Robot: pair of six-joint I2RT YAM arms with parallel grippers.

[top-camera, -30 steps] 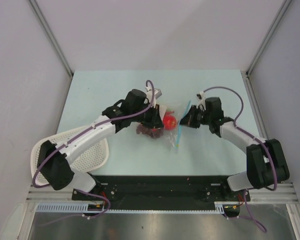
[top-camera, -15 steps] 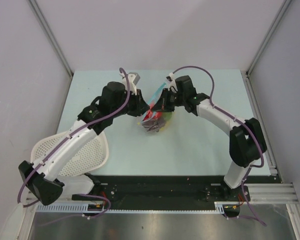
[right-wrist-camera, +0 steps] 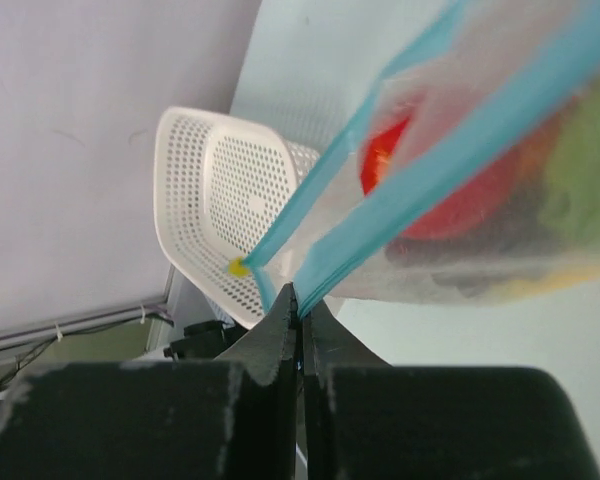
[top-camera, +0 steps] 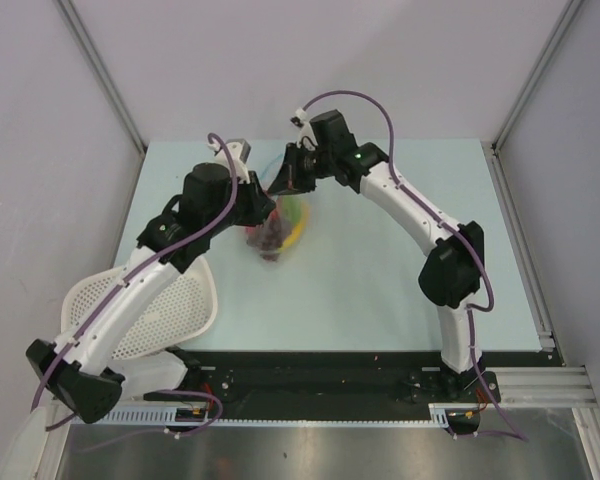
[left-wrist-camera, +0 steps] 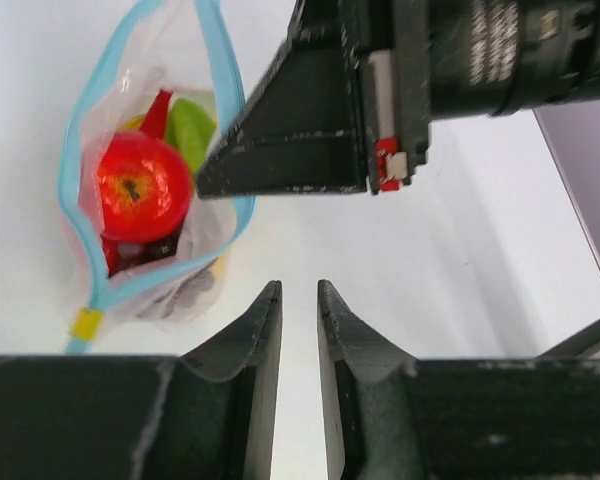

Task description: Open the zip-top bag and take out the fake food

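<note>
The zip-top bag (top-camera: 276, 228) hangs above the table from my right gripper (top-camera: 278, 184), which is shut on one side of its blue zip strip (right-wrist-camera: 450, 170). The mouth gapes open in the left wrist view (left-wrist-camera: 75, 150). Inside show a red round piece (left-wrist-camera: 143, 187), a green piece (left-wrist-camera: 191, 131) and dark pieces beneath. My left gripper (top-camera: 262, 205) sits just left of the bag. Its jaws (left-wrist-camera: 297, 290) stand a narrow gap apart with nothing between them, right of the bag's lower corner. The right gripper's black body (left-wrist-camera: 310, 130) fills the view above them.
A white mesh basket (top-camera: 170, 320) lies at the near left of the table, under the left arm; it also shows behind the bag in the right wrist view (right-wrist-camera: 220, 200). Grey walls close in the table at the back and on both sides.
Both grippers have moved left and toward the back with the bag, which has risen off the table. The right arm now reaches far across to the left.
</note>
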